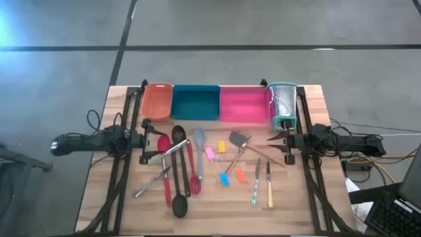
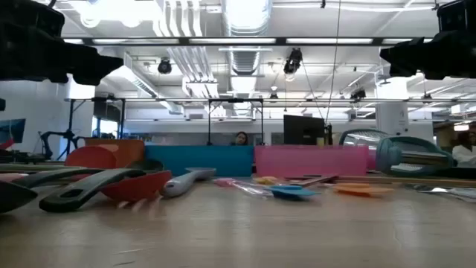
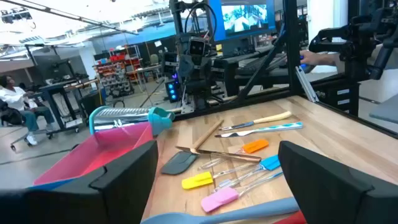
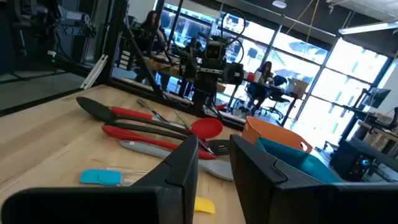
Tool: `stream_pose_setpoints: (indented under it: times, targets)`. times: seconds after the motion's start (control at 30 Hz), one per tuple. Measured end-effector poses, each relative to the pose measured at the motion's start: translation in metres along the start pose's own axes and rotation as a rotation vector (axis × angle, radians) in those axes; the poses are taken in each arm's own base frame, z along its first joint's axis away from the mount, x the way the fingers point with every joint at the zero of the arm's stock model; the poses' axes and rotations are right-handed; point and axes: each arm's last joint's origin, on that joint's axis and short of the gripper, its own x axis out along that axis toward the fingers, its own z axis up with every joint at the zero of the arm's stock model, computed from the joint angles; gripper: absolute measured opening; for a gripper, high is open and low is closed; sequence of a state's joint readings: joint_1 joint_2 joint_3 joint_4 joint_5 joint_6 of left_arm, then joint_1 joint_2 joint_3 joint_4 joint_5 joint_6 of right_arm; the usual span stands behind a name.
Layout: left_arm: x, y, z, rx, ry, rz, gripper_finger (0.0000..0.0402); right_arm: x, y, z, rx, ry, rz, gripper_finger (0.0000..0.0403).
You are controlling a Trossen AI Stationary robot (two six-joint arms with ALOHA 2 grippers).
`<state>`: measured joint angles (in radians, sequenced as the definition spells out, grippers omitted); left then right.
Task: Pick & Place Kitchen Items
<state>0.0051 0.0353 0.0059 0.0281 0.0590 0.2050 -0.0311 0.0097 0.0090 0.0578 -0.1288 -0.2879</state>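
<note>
The kitchen items lie loose on the wooden table (image 1: 99,197) between my two arms. On the left are black and red long-handled spoons and spatulas (image 1: 179,168) and metal tongs (image 1: 152,183). A grey spatula (image 1: 198,141) and small pink (image 1: 210,155), yellow (image 1: 222,146), blue (image 1: 224,178) and orange (image 1: 240,175) tools lie in the middle. Two knives (image 1: 262,184) lie to the right. My left gripper (image 1: 152,140) hovers wide open at the left of the pile, pointing toward it. My right gripper (image 1: 279,139) hovers at the right, its fingers (image 4: 186,162) a narrow gap apart with nothing between them.
Orange (image 1: 156,100), teal (image 1: 195,102) and pink (image 1: 245,105) trays stand in a row along the far edge, with a metal box grater (image 1: 283,105) at their right end. Bare wood shows along the near edge. People sit in the room beyond the table.
</note>
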Motion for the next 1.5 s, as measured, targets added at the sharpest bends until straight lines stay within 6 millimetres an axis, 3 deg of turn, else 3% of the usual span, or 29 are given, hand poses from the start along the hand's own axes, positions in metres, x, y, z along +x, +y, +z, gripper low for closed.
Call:
stream_pose_setpoints:
  times: [0.47, 1.0, 1.3, 1.5]
  targets:
    - [0.000, 0.000, 0.000, 0.000, 0.000, 0.000, 0.0337, 0.000, 0.000, 0.000, 0.000, 0.000, 0.000, 0.0068]
    - [0.000, 0.000, 0.000, 0.000, 0.000, 0.000, 0.0337, 0.000, 0.000, 0.000, 0.000, 0.000, 0.000, 0.0089]
    - [0.000, 0.000, 0.000, 0.000, 0.000, 0.000, 0.0337, 0.000, 0.000, 0.000, 0.000, -0.001, 0.000, 0.0074]
    - [0.000, 0.000, 0.000, 0.000, 0.000, 0.000, 0.0337, -0.001, -0.004, 0.014, -0.085, -0.139, -0.045, 0.0068]
